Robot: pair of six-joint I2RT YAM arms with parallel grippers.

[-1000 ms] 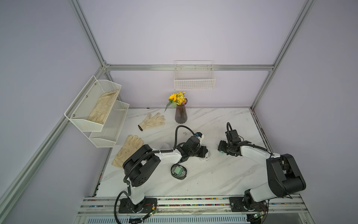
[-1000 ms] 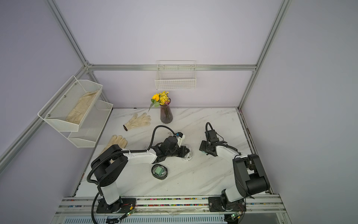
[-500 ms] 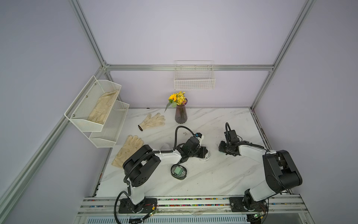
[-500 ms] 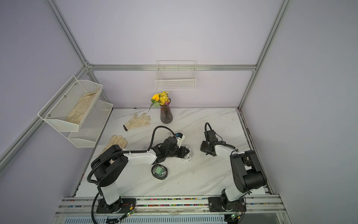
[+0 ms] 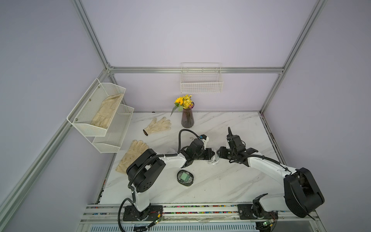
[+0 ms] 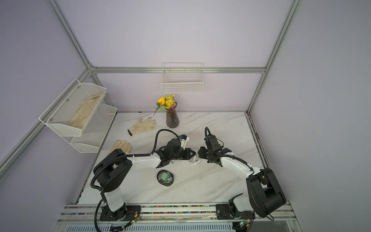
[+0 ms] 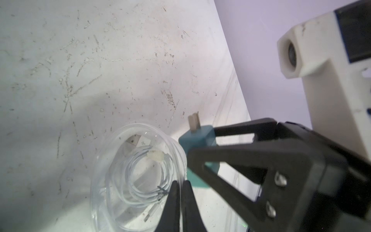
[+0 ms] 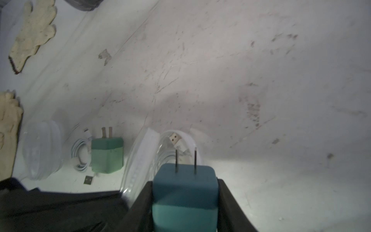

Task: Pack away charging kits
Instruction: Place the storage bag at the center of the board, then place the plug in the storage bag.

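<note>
Looking at the middle of both top views, you find your two tools meeting tip to tip over a clear case [image 5: 213,161] on the marble bench [image 5: 230,180]. Your left tool [image 7: 180,183] is fully closed. As far as the left wrist view shows, its two fingers pinch the wall of that clear case. Inside the case lies a coiled white cable [image 7: 131,186] with its plug ends showing. Your right tool [image 8: 184,181] stands partly open and is clamped on the blue charger [image 8: 184,200]. It has one finger on each flank, and the two prongs point away from the wrist toward the case. The blue charger sits just beside the case's rim and outside it; you cannot tell whether it touches the rim.

Just below centre in a top view, the black-rimmed case [image 5: 178,177] lies flat on the bench with a packed mint-green charger [image 5: 184,177] in it, well apart from both tools. The right wrist view shows the third set next to the clear case. A loose mint-green charger [image 8: 107,154] lies on the bench with its prongs out. A second cable [image 8: 80,154] is coiled right against it, and a spare clear case [image 8: 42,150] lies just beyond. A cream glove [image 5: 158,125] lies upper left of centre, and a second glove [image 5: 132,155] lies below it at the bench's left edge. A vase [image 5: 187,119] of yellow flowers stands at the back, upper centre.
</note>
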